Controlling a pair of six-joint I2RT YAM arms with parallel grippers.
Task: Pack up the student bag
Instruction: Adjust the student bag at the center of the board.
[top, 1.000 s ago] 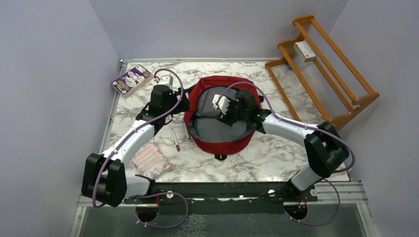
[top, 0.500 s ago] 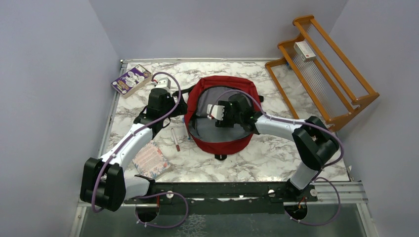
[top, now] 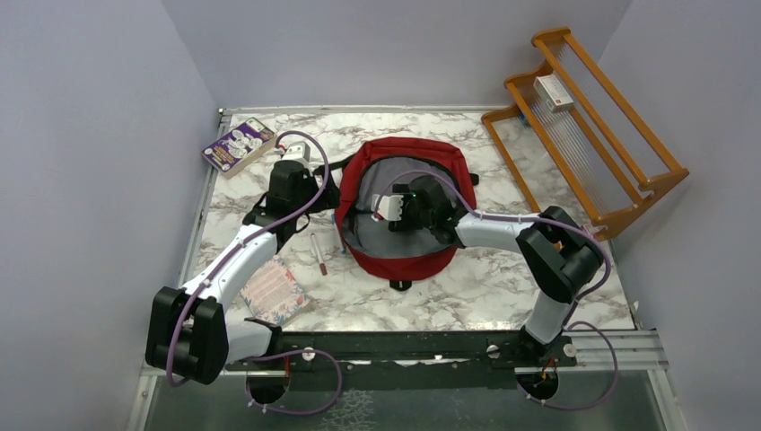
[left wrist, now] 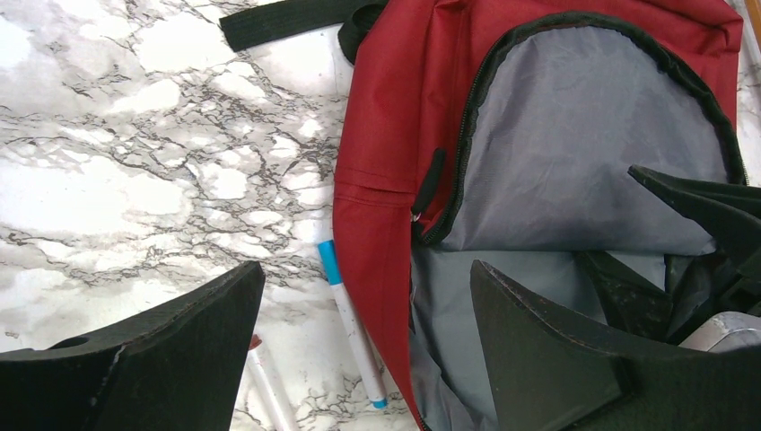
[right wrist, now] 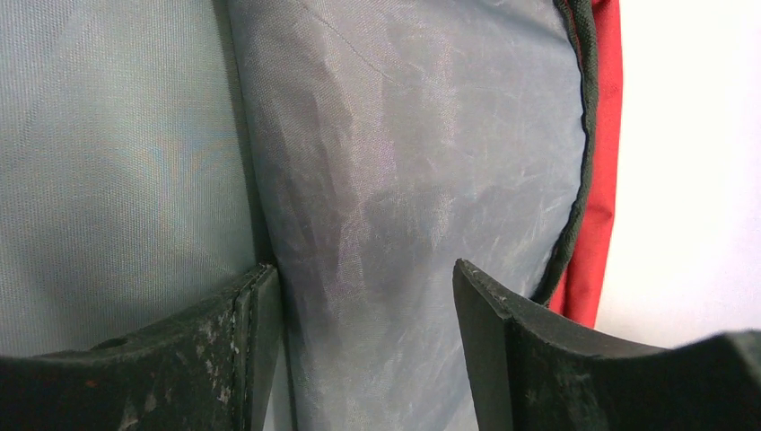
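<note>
The right gripper sat inside the student bag, jaws apart and empty. The left gripper hovered over the bag's left edge, jaws wide apart.

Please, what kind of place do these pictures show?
Most likely a robot test cell, not a home or a classroom. Plain walls box in a marble-patterned table. The left arm and right arm are bolted to a rail at its near edge. A student bag lies open between them.
</note>
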